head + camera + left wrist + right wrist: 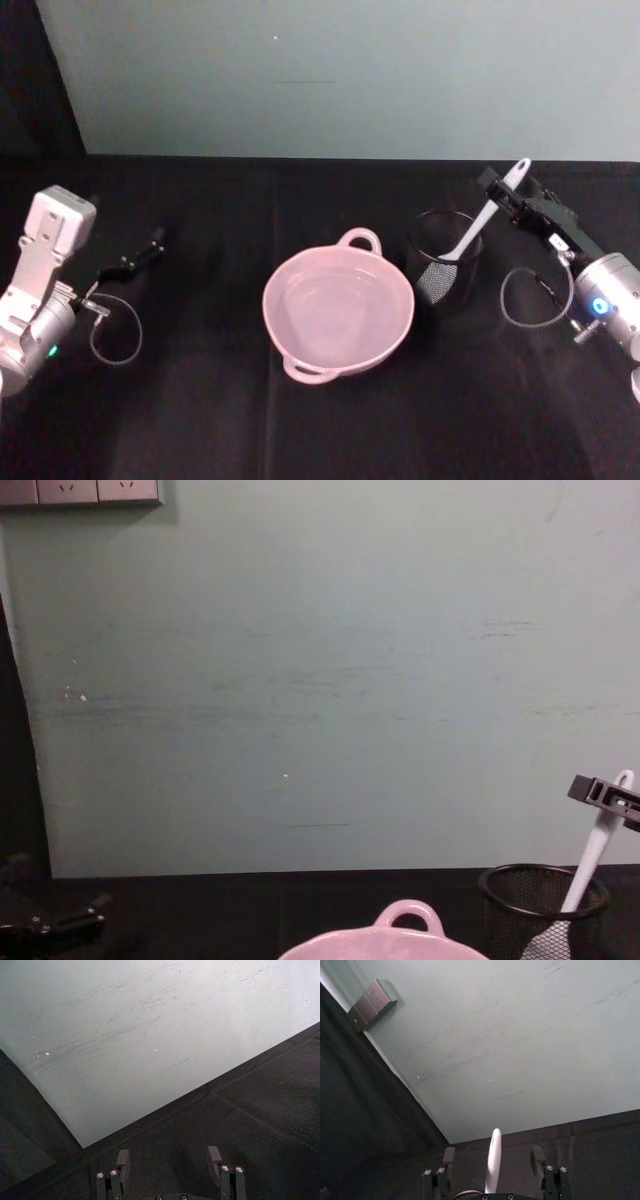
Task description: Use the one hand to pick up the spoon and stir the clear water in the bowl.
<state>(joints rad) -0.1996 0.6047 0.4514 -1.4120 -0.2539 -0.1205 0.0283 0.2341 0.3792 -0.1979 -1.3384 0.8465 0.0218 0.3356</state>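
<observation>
The pale pink bowl holds clear water and sits mid-table; its loop handle shows in the chest view. To its right the white spoon stands head-down in a black mesh cup, its handle leaning up and to the right. My right gripper is at the handle's upper end, open. In the right wrist view the spoon handle rises between the spread fingers without touching either. My left gripper rests low at the far left, open with nothing in it.
A pale green wall closes off the back of the black-covered table. Wall sockets sit high on the left. Cable loops hang by each wrist. The mesh cup stands close beside the bowl's right rim.
</observation>
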